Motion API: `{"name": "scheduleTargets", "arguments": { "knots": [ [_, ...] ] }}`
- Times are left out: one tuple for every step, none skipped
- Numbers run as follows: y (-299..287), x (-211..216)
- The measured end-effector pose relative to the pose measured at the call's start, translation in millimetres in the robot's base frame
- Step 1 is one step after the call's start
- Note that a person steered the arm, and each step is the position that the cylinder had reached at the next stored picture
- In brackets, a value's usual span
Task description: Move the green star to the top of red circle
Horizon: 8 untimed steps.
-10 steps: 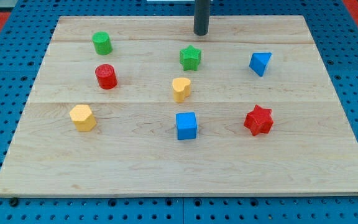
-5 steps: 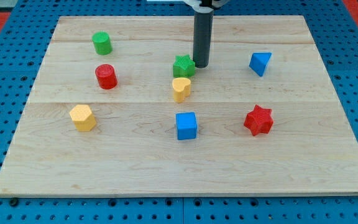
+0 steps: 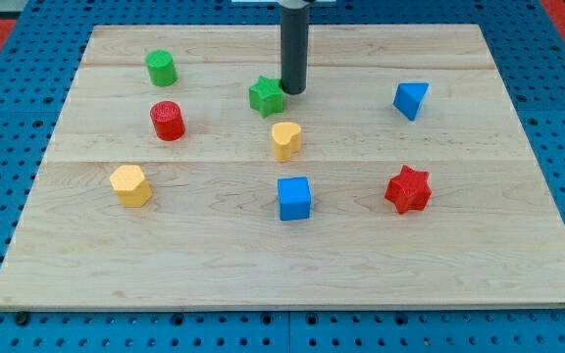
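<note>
The green star [image 3: 266, 96] lies on the wooden board [image 3: 479, 245], above the board's middle. My tip [image 3: 292, 91] stands right against the star's right side. The red circle [image 3: 167, 121] sits well to the left of the star and a little lower. The rod rises straight up out of the view's top.
A green cylinder [image 3: 161, 68] stands above the red circle. A yellow heart [image 3: 285, 140] lies just below the star. A yellow hexagon [image 3: 130, 185], a blue cube [image 3: 294, 198], a red star [image 3: 407, 190] and a blue triangle [image 3: 410, 99] lie elsewhere on the board.
My tip came down from the board's top edge to the star's right side and pushed it to the left. The star has slid left, away from the yellow heart.
</note>
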<state>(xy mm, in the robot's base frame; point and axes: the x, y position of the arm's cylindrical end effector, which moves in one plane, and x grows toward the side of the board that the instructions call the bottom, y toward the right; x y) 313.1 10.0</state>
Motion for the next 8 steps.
{"name": "scheduleTargets", "arguments": {
  "knots": [
    [1, 0],
    [1, 0],
    [3, 12],
    [4, 19],
    [4, 19],
    [-3, 18],
    [-9, 29],
    [-18, 39]
  ]
}}
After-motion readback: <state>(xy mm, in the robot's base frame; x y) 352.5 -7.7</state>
